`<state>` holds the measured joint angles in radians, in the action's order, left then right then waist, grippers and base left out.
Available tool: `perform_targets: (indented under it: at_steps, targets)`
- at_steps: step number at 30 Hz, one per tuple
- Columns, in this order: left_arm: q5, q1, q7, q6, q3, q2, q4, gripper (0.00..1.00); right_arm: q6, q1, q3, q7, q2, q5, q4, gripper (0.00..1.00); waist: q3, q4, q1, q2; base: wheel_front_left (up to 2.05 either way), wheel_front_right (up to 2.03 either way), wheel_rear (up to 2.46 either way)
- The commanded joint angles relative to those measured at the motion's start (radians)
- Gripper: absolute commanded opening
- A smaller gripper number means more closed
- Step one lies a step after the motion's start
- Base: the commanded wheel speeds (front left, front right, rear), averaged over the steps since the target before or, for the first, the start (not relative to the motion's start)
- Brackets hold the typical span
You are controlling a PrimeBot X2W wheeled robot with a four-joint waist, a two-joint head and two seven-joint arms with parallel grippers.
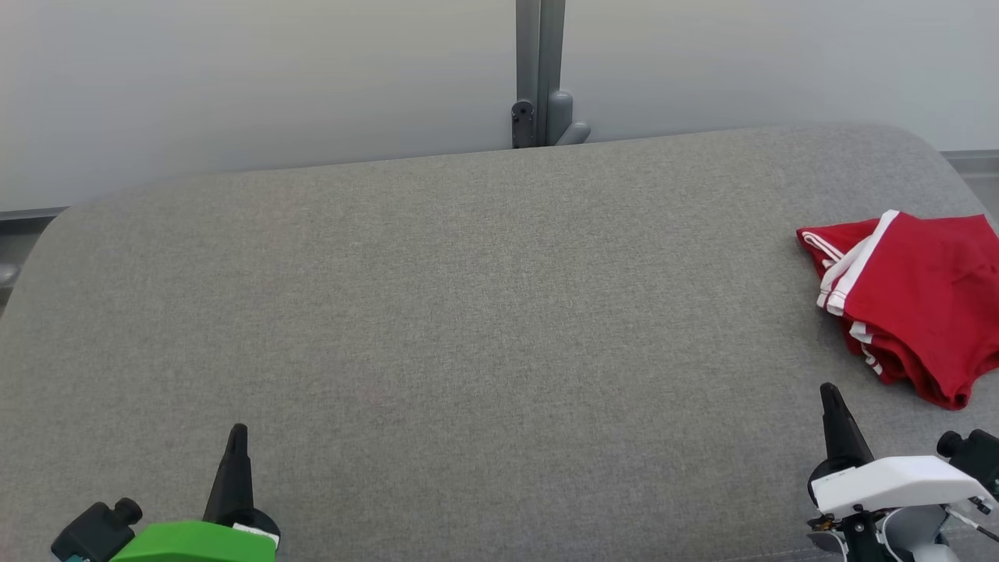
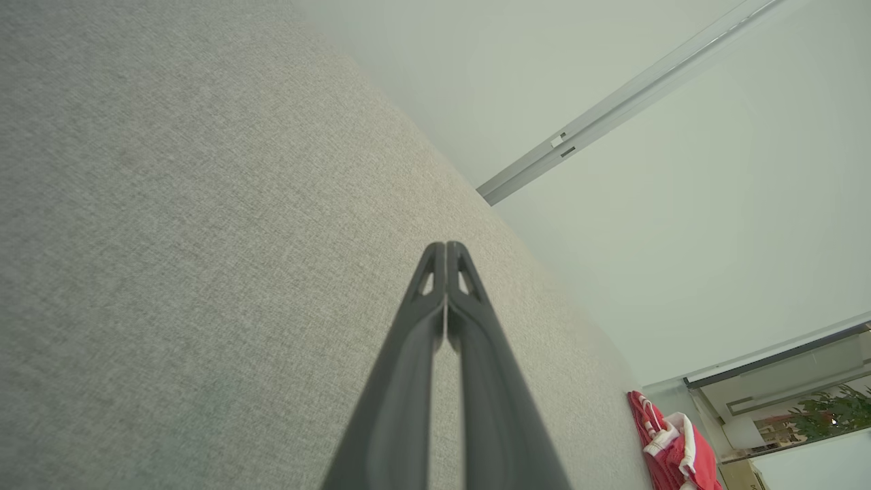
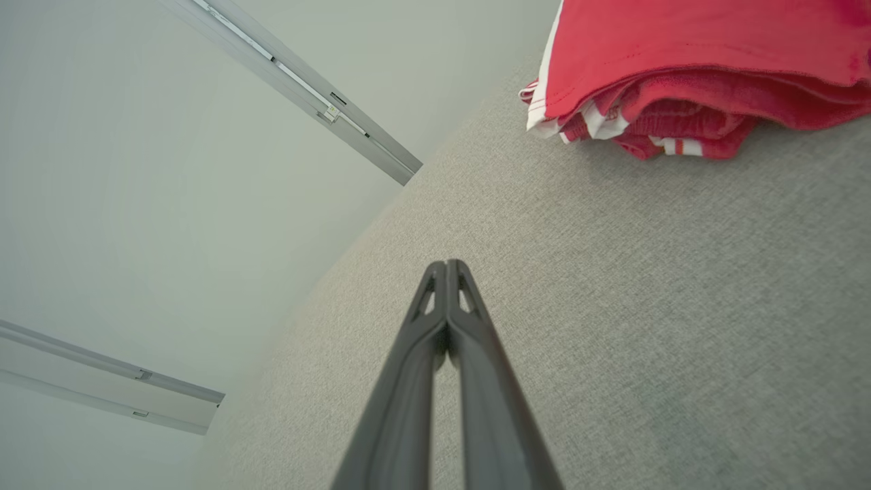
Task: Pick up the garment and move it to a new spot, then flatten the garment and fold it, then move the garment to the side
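Observation:
A red garment with white stripes lies folded in a stack at the right edge of the grey fabric surface. In the right wrist view the garment sits beyond and right of the fingertips; the left wrist view has the garment small at the lower right. My right gripper is shut and empty, close in front of the garment, apart from it. My left gripper is shut and empty at the lower left. In both wrist views the left gripper and right gripper have fingertips pressed together.
A pale wall stands behind the surface, with a grey vertical post and bracket at its back edge. The surface's rounded corners fall away at far left and far right. A potted plant appears far off in the left wrist view.

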<state>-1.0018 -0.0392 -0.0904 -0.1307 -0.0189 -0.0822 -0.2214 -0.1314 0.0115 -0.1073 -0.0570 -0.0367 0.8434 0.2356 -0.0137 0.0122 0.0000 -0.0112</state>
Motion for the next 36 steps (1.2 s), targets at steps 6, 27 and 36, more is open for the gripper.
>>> perform_targets:
  at_steps: [6, 27, 36]
  targets:
    - [-0.083, 0.039, 0.019, 0.000, 0.014, -0.009, 0.006, 0.00, 0.000, 0.033, -0.004, 0.022, -0.009, 0.098, -0.006, 0.00, 0.001, -0.001, 0.0000, 0.0050, 0.00, 0.00, 0.00]
    - [-0.282, 0.080, 0.073, 0.000, 0.042, -0.005, -0.003, 0.00, 0.000, 0.058, -0.006, 0.076, -0.011, 0.334, -0.001, 0.00, 0.006, -0.004, 0.0000, 0.0068, 0.00, 0.00, 0.00]
    - [-0.360, 0.095, 0.095, 0.000, 0.054, -0.003, -0.007, 0.00, 0.000, 0.068, -0.007, 0.098, -0.013, 0.428, 0.001, 0.00, 0.008, -0.006, 0.0000, 0.0076, 0.00, 0.00, 0.00]
